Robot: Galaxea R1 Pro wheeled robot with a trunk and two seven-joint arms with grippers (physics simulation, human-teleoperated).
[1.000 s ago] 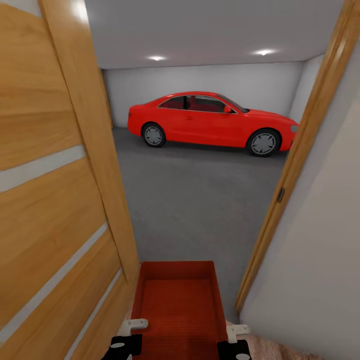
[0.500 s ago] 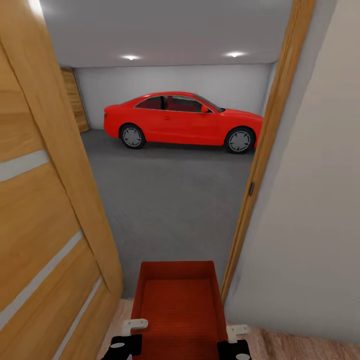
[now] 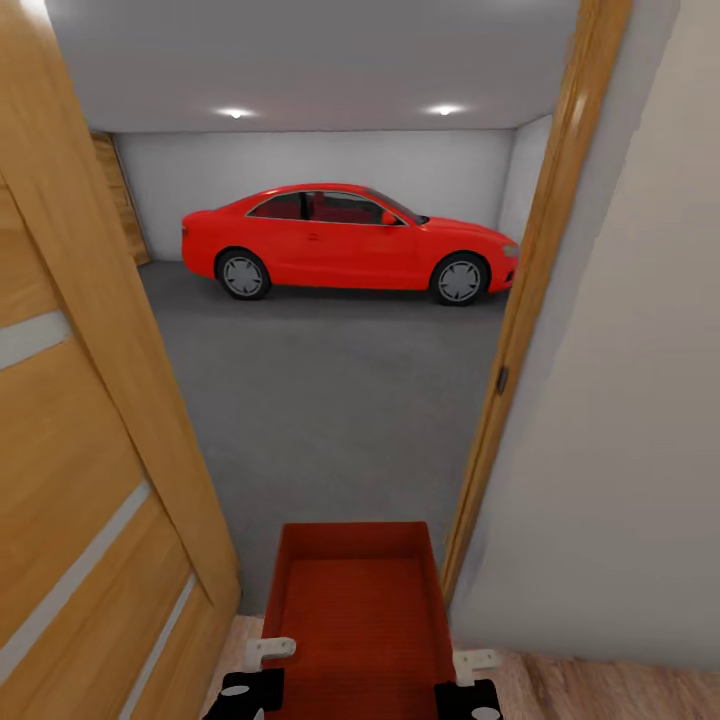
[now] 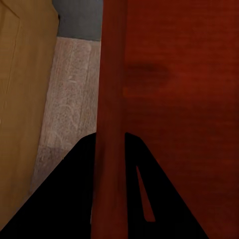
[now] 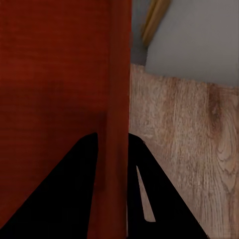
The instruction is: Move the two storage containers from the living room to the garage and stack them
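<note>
The left gripper (image 3: 268, 655) and right gripper (image 3: 476, 665) each clamp a side wall of the red bin (image 3: 358, 600), facing the garage floor (image 3: 340, 400).

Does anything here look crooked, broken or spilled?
Nothing stands out. The red bin sits level and empty, each hand gripping one side wall: left hand, right hand. The wooden door stands open, and the car is parked squarely on the grey floor.
</note>
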